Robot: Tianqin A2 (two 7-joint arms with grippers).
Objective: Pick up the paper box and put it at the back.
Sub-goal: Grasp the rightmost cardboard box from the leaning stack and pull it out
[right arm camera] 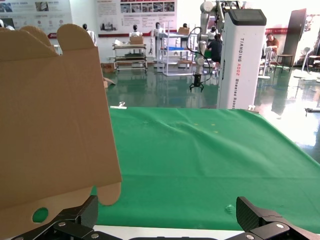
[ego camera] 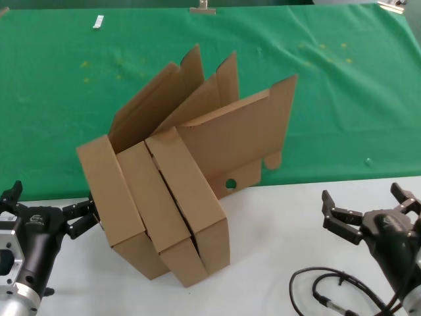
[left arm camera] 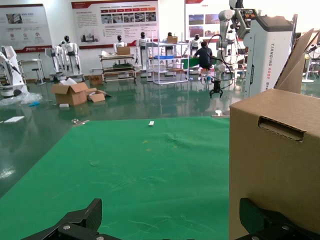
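Three alike brown paper boxes lean together in the middle, lids open and tilted back: the left one, the middle one and the right one. They straddle the front edge of the green cloth and the white tabletop. My left gripper is open and empty, just left of the left box, whose side fills the right part of the left wrist view. My right gripper is open and empty, well to the right of the boxes. The right box's lid shows in the right wrist view.
A black cable loops on the tabletop by my right arm. A small white piece and a metal clip lie at the cloth's far edge. Open green cloth stretches behind and to both sides of the boxes.
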